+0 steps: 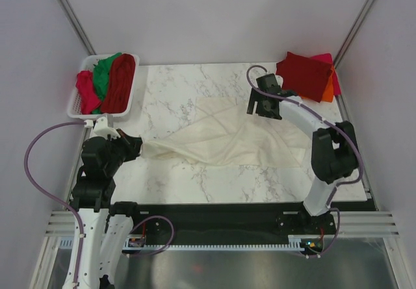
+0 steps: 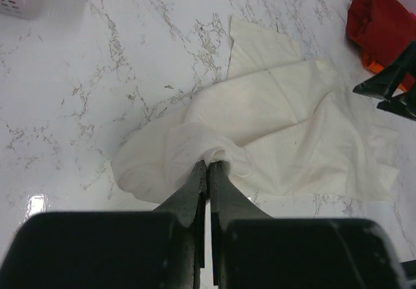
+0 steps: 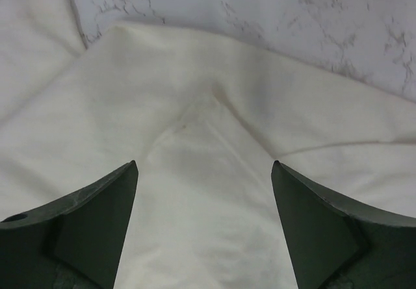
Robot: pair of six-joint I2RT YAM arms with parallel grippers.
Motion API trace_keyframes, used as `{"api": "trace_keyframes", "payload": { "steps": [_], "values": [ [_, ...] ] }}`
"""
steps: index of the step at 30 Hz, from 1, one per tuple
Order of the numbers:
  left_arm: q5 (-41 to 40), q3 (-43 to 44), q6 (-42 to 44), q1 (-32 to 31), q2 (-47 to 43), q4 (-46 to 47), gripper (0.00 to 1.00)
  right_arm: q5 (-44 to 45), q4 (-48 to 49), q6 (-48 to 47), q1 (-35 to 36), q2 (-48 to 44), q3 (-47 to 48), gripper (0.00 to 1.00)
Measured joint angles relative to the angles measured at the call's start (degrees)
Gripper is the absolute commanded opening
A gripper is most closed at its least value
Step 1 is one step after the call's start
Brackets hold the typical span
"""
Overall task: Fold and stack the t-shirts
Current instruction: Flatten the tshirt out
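While the left gripper pinches the large cream-white cloth t-shirt at the worktop's nine o'clock edge, the right gripper, jaws wide, should descend squarely onto the crease before closing.

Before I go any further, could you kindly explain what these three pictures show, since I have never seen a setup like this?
Two robot arms are bolted at the near edge of a marble table. One picture looks down from above; the other two come from cameras on each wrist. A cream-white t-shirt lies spread in the middle. The left gripper is shut, pinching one bunched end of it. The right gripper hangs open above the cloth, holding nothing. A white basket at far left holds more shirts, and folded shirts sit at far right.
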Motion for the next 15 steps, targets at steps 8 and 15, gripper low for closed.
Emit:
{"api": "trace_keyframes", "payload": {
  "steps": [8,15],
  "values": [
    [0.0,0.0,0.0,0.0,0.5,0.0,0.02,1.9,-1.1,-2.1,-0.8,16.1,16.9,0.78],
    [-0.4,0.0,0.0,0.0,0.5,0.0,0.02,2.0,-2.0,-1.9,-1.5,17.6,17.7,0.66]
  ]
}}
